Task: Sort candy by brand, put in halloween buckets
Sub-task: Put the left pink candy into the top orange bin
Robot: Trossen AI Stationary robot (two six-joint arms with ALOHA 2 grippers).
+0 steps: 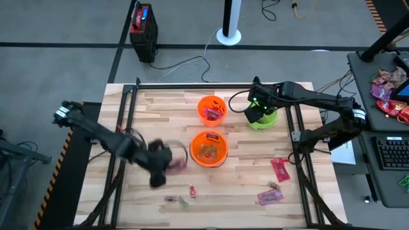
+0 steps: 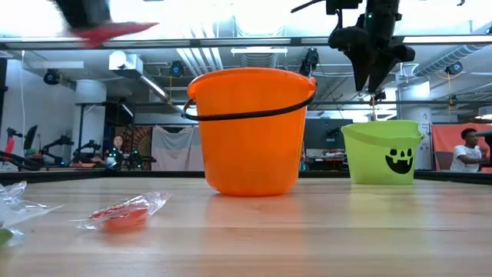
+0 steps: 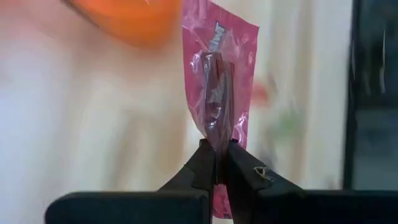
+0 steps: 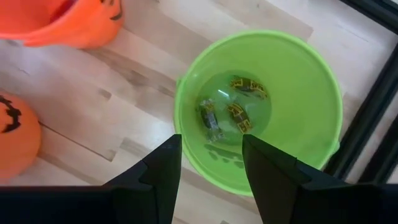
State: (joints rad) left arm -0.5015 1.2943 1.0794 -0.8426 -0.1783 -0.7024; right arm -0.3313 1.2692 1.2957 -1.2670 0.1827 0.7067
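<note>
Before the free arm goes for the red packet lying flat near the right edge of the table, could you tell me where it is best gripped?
Judging from above, take the red packet across its narrow width, near the middle, coming straight down. It lies flat on the table with bare wood around it, so nothing blocks the claw. The right claw, open over the green bucket, is nearest.

table [image 1: 160, 108]: wooden | on it: two orange buckets [image 1: 209, 148], green bucket [image 1: 262, 119], scattered candy [image 1: 279, 169]

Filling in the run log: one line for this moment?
left claw: shut on pink candy packet, lifted | right claw: open over green bucket | green bucket: three wrapped pieces
</note>
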